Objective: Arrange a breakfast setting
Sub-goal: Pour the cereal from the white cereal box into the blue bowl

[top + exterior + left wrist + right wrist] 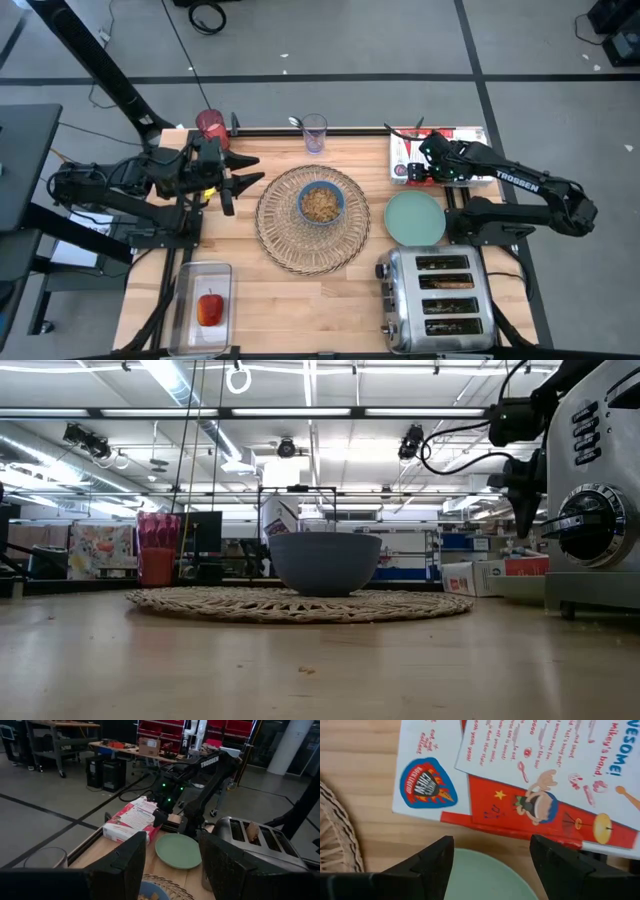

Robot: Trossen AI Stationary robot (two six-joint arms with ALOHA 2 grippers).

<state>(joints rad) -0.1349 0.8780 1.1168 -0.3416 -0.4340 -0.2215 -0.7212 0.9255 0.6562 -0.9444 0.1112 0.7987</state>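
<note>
Light wooden worktop [300, 300] carries everything. Chrome four-slot toaster [437, 300] sits at the near right corner, something brown showing in its slots. Round woven straw placemat [275, 235] lies mid-worktop, with the small blue cereal bowl [321, 203] on its centre, brown cereal inside; low view shows the bowl upright on the mat. Red-and-white printed cereal box [455, 140] lies flat at the far right edge. Mint-green round plate [414, 217] sits bare between the box and the toaster, just right of the placemat, apart from it. Clear plastic tray [200, 300] at the near left holds the red apple [210, 308]. Red-filled glass [211, 125] stands at the far left edge; a clear glass [314, 132] stands at the far edge behind the placemat, a spoon standing in it. My left claw [250, 170] hovers left of the placemat, pointing toward it, fingers [127, 865] spread moderately apart, holding nothing. My right claw [492, 865] hangs over the far rim of the plate next to the box edge, fingers [560, 862] wide apart, gripping nothing. Toast slice: can't tell if that's it in the toaster.
</note>
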